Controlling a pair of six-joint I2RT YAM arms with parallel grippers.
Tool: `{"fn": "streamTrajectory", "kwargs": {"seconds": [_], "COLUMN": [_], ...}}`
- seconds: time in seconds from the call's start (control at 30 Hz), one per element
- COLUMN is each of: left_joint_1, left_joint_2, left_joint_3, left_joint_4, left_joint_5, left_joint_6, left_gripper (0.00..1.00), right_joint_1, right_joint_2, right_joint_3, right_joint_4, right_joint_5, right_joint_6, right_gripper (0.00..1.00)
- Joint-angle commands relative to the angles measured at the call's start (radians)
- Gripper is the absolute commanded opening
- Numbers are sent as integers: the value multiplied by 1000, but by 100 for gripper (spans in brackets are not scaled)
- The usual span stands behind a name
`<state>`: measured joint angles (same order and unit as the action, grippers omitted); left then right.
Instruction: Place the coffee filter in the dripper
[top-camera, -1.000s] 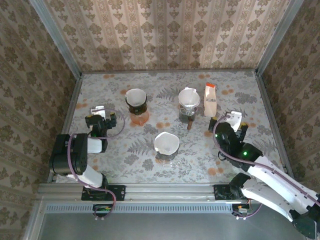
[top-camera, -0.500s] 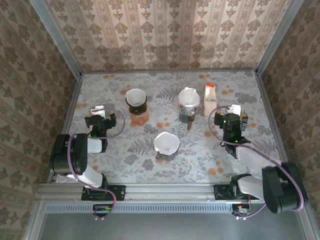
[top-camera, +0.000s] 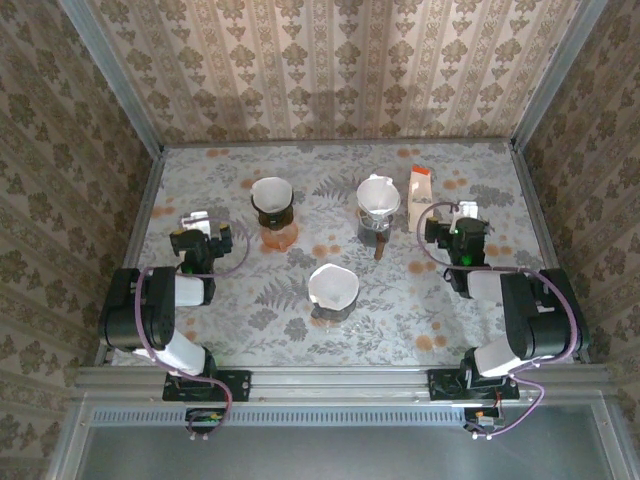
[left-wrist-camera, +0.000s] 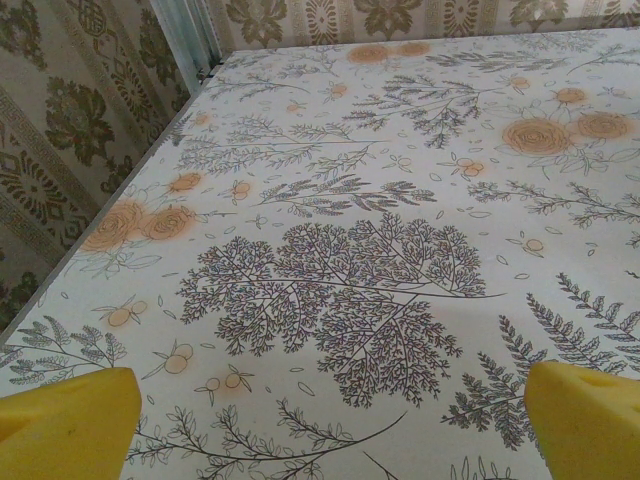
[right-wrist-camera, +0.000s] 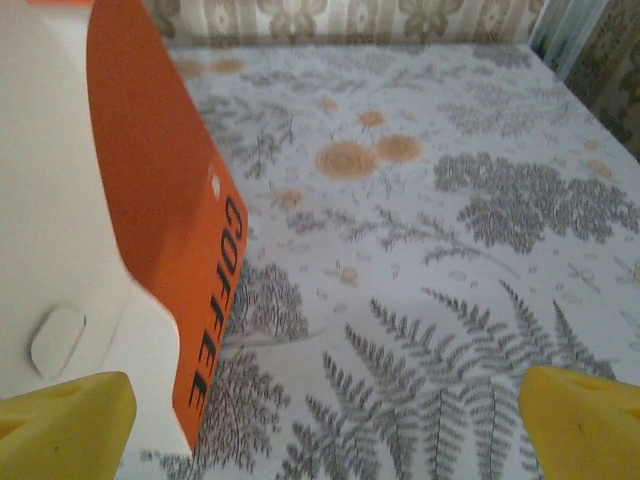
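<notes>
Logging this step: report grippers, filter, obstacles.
Left gripper open, empty. Right gripper open, empty, coffee bag close on its left. Filter sits in near dripper, apart from both grippers.

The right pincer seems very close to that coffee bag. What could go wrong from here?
1. The open right pincer sits right beside the coffee bag; a sideways swing toward it could tip the bag over.
2. The glass dripper with its paper filter stands just beyond the bag, so a toppled bag might knock it or dislodge the filter.
</notes>
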<state>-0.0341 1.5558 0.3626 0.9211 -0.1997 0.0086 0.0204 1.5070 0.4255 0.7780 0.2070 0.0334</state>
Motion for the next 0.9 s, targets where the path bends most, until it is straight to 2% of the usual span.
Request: {"fn": "streamTrajectory", "kwargs": {"seconds": [0.0,0.6,0.87], "left_joint_1": [-6,-6,-52], "left_joint_2": [-8,-6,0], "left_joint_3": [11,12,5], "left_joint_4": [23,22,51], "left_joint_5": [-9,-9,-63], "left_joint_6": [11,11,54], "left_gripper": [100,100,100], "right_joint_1": [-8,5,6], "right_joint_2": [18,22,22], "right_joint_3": [-30,-27,-26], "right_joint_4": [87,96,93], "right_joint_5": [-83,-58,-59], "right_joint_6": [27,19,19], "right_gripper": [100,100,100]}}
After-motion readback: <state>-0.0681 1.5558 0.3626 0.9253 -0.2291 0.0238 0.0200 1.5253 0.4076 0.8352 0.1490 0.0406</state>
